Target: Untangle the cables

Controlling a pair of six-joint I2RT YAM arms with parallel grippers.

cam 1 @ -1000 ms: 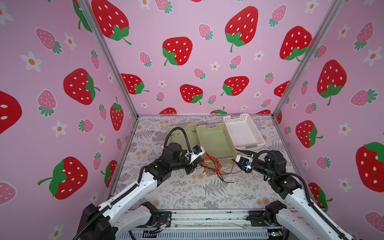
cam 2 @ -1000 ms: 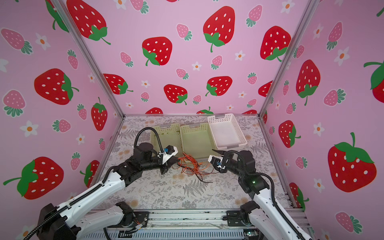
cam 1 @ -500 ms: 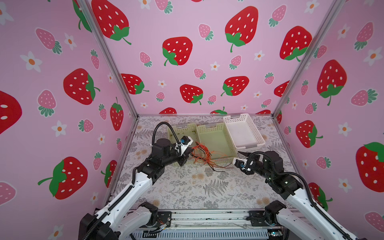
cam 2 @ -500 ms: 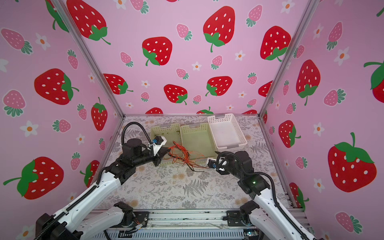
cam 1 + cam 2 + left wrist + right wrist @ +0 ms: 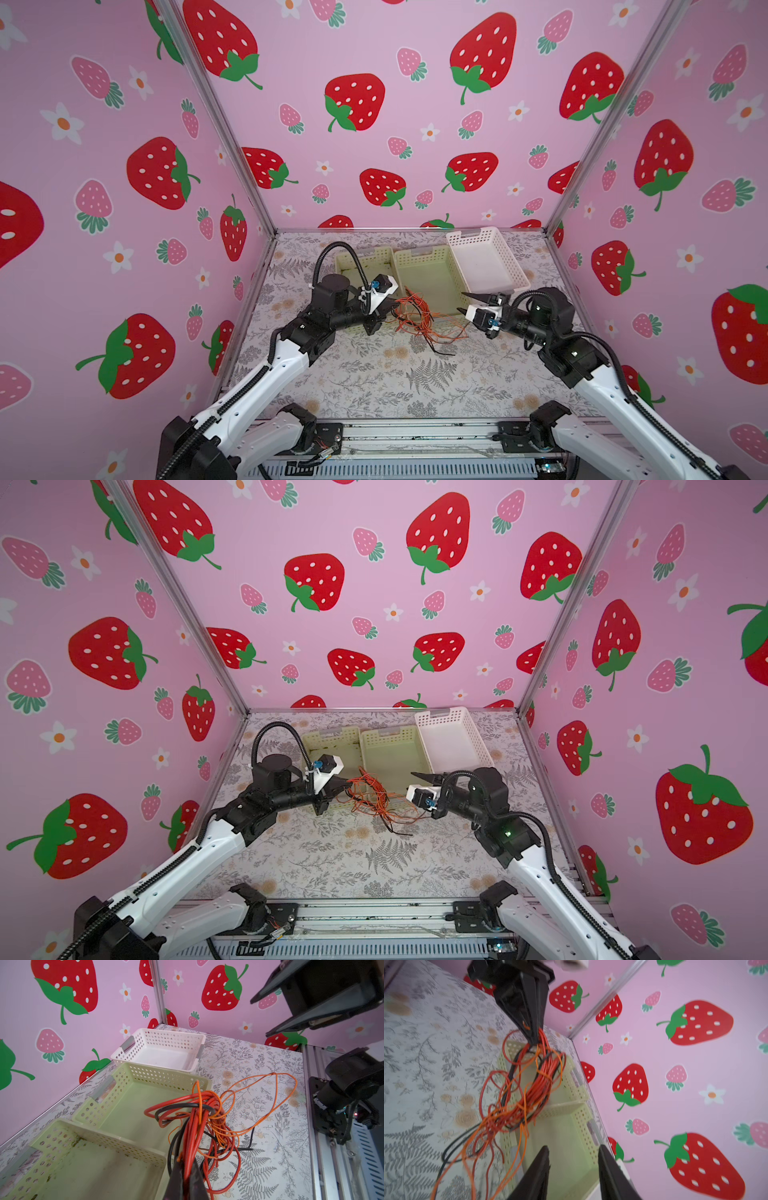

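While the left end effector (image 5: pixel 533 1038) pinches the cables (image 5: pixel 537 1086), they are one big knot, none free yet; the right end effector (image 5: pixel 573 1150) beside them has jaws apart, empty.

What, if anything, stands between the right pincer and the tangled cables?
Nothing visible does. The right pincer, jaws apart and empty, faces the cables across open space. The left pincer is shut on the tangle from the opposite side, not in the path.
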